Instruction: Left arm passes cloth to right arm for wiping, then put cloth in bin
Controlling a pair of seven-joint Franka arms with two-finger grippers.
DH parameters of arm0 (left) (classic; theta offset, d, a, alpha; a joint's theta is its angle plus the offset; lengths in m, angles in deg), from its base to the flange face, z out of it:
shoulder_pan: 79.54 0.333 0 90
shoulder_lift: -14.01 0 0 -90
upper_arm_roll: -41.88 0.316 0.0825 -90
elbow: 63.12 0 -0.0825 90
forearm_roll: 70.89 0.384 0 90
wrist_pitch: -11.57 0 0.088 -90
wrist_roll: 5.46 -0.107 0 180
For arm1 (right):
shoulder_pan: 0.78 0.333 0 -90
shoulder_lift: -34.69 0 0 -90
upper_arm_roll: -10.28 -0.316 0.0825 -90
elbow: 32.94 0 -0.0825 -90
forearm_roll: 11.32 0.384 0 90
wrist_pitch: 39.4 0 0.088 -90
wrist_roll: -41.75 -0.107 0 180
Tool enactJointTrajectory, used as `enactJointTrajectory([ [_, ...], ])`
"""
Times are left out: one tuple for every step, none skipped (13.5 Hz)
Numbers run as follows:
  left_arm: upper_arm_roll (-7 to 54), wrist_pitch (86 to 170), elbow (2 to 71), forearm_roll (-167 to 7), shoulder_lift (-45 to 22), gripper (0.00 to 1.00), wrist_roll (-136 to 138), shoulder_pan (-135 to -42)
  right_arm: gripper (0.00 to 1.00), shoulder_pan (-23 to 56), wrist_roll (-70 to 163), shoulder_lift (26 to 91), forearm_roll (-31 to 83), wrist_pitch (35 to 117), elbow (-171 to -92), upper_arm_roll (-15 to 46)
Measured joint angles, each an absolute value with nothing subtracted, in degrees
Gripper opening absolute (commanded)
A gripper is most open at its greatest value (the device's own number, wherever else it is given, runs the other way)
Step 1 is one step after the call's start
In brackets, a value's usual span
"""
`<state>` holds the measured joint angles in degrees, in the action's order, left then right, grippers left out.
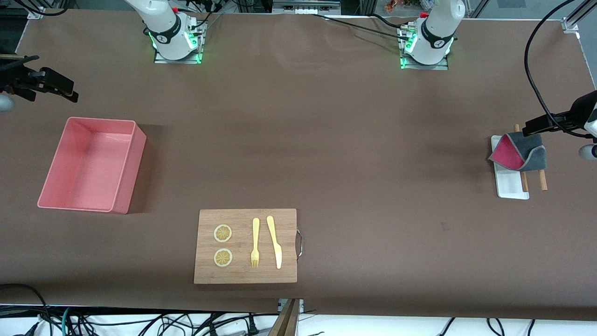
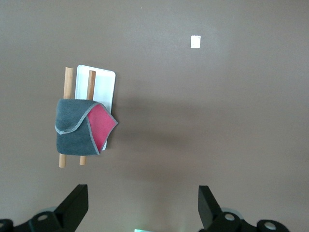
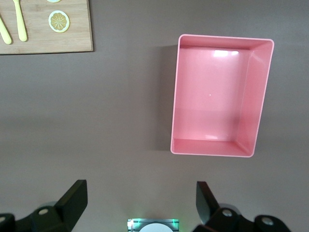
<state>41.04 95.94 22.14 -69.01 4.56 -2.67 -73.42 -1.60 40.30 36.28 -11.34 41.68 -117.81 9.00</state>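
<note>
1. Front view: the cloth (image 1: 520,151) lies folded at the left arm's end of the worktop (image 1: 326,140), dark grey outside with a crimson-red face turned up where a flap is folded back.
2. The cloth rests on two wooden sticks (image 1: 542,179) laid lengthwise, one over a small flat white tray (image 1: 510,186) and one beside it, and it covers the part of the tray farther from the front camera.
3. In the left wrist view the cloth (image 2: 82,128) shows a pale stitched edge around the grey, with the red face as a diamond-shaped patch.
4. The left gripper (image 2: 140,208) hangs in the air over the bare worktop just beside the cloth, its fingers (image 2: 77,203) spread wide and grasping nothing.
5. The bin (image 1: 88,163), a salmon-pink tub with upright walls, stands well apart from the cloth at the right arm's end of the worktop.
6. The right gripper (image 3: 140,205) hangs over the bare worktop near the bin (image 3: 219,94), its fingers (image 3: 75,198) released and grasping nothing.
7. A wooden board (image 1: 246,246) lies between the cloth and the bin, nearer the front camera than the cloth; it carries two lemon slices (image 1: 223,233), a yellow fork (image 1: 255,242) and a yellow knife (image 1: 274,240).
</note>
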Motion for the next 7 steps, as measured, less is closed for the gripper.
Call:
enactJointTrajectory([
  [41.06, 95.94, 22.15, -68.96, 4.32, 1.00, -3.01, -73.40, 0.99, -1.62, 40.30, 36.28, -11.34, 41.68, -117.81, 9.00],
  [41.13, 95.96, 22.17, -68.76, 3.90, 1.00, -5.08, -73.14, 0.99, -1.64, 40.30, 36.28, -11.34, 41.68, -117.81, 9.00],
  [41.19, 96.32, 22.20, -68.20, 3.05, 1.00, -9.70, -72.12, 0.99, -1.65, 40.34, 36.29, -11.34, 41.78, -117.81, 9.00],
  [41.33, 97.56, 22.25, -67.22, 1.64, 1.00, -16.27, -70.19, 0.99, -1.65, 40.37, 36.31, -11.34, 42.21, -117.81, 8.99],
  [41.52, 99.45, 22.29, -66.49, -0.32, 1.00, -22.60, -67.79, 0.99, -1.65, 40.37, 36.33, -11.34, 42.89, -117.80, 8.89],
  [41.76, 101.72, 22.34, -66.32, -2.63, 1.00, -27.70, -65.24, 0.99, -1.62, 40.37, 36.34, -11.34, 43.30, -117.79, 8.76],
  [41.92, 104.07, 22.36, -66.20, -5.05, 1.00, -31.39, -62.83, 0.99, -1.58, 40.37, 36.35, -11.34, 43.42, -117.79, 8.64],
])
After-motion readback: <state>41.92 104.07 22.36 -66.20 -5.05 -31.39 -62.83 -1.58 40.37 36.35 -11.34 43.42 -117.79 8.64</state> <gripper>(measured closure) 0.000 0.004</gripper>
